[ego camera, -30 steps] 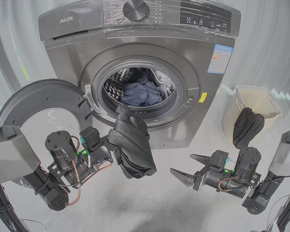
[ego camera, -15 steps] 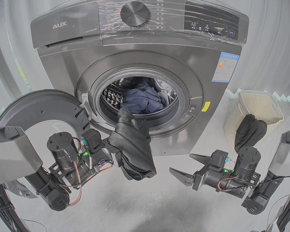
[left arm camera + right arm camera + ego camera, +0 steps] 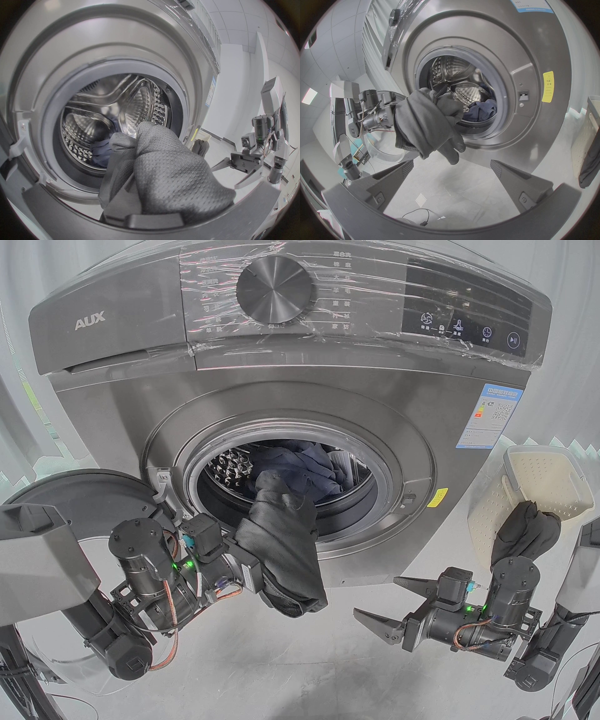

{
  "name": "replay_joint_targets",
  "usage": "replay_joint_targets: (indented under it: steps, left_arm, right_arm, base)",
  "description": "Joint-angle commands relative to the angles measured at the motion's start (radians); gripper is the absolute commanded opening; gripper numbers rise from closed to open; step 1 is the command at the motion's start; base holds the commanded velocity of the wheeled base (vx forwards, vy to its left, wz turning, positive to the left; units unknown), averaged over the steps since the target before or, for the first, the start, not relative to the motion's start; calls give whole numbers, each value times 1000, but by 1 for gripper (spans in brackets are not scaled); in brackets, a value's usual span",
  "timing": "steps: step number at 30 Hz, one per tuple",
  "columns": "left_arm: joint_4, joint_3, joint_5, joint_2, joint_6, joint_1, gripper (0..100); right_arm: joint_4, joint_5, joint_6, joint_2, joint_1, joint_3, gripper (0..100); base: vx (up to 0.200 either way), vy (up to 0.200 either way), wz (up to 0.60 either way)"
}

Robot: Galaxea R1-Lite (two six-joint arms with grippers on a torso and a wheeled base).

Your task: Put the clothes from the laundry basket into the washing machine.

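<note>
The dark grey garment (image 3: 281,546) is hanging in folds from the left gripper (image 3: 247,568), whose jaws are clamped on it under the cloth. Its top fold is now reaching up in front of the lower part of the washing machine (image 3: 350,396) mouth, just before the blue clothes (image 3: 300,468) already lying in the drum. We are seeing the whole head view shift over the last second, with the machine looming larger, so we are judging that the camera is closing in. Against the opening, the garment is sitting higher than a second ago, which means the drop into the drum is getting close, though the cloth is still outside the rim. The door (image 3: 81,502) is standing open on the left. The right gripper (image 3: 377,597) is hovering low over the floor, jaws apart and empty. Beyond it a black garment (image 3: 525,534) is draping over the laundry basket (image 3: 550,477) rim, still waiting.
</note>
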Motion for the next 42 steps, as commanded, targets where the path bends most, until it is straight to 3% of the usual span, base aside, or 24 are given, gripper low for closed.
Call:
replay_joint_targets:
  steps: [1, 5, 9, 11, 18, 22, 23, 27, 30, 31, 33, 38, 42]
  left_arm:
    - [0, 1, 0, 17, 1, -14, 0]
    - [0, 4, 6, 28, -1, -20, 0]
    - [-2, -36, 89, 88, 9, -43, 0]
    - [-2, -76, 118, 108, -7, -73, 0]
    - [0, -254, 80, 233, -28, -95, 0]
    - [1, -340, 49, 285, -33, -81, 0]
    - [4, -481, 44, 358, -40, -49, 0]
    - [38, -706, 53, 445, -53, -4, 0]
    - [54, -735, 57, 456, -54, 2, 0]
    - [138, -824, 81, 473, -57, 23, 0]
    - [195, -869, 92, 474, -60, 42, 0]
    - [302, -953, 96, 477, -71, 65, 0]
    - [350, -1008, 129, 500, -70, 94, 0]
  right_arm:
    - [0, -1, -1, -4, 4, 5, 100]
    - [0, -1, -1, -4, 4, 1, 100]
    - [0, -1, -1, -4, 15, -1, 100]
    - [0, -1, 1, -4, 23, -3, 100]
    - [0, -2, 1, -22, 27, -7, 100]
    - [0, -2, 1, -31, 27, -6, 100]
    - [0, -2, 1, -36, 27, -4, 100]
    - [0, -2, 1, -36, 30, 1, 100]
    - [0, -2, 1, -36, 29, 2, 100]
    - [0, -2, 1, -34, 29, 1, 100]
    - [0, -2, 1, -30, 30, 1, 100]
    - [0, -1, 1, -22, 30, -3, 100]
    - [0, -1, 1, -17, 30, -3, 100]
  base:
    - [0, 0, 0]
    - [0, 0, 0]
    - [0, 0, 0]
    - [0, 0, 0]
    - [0, 0, 0]
    - [0, 0, 0]
    - [0, 0, 0]
    - [0, 0, 0]
    - [0, 0, 0]
    - [0, 0, 0]
    - [0, 0, 0]
    - [0, 0, 0]
    - [0, 0, 0]
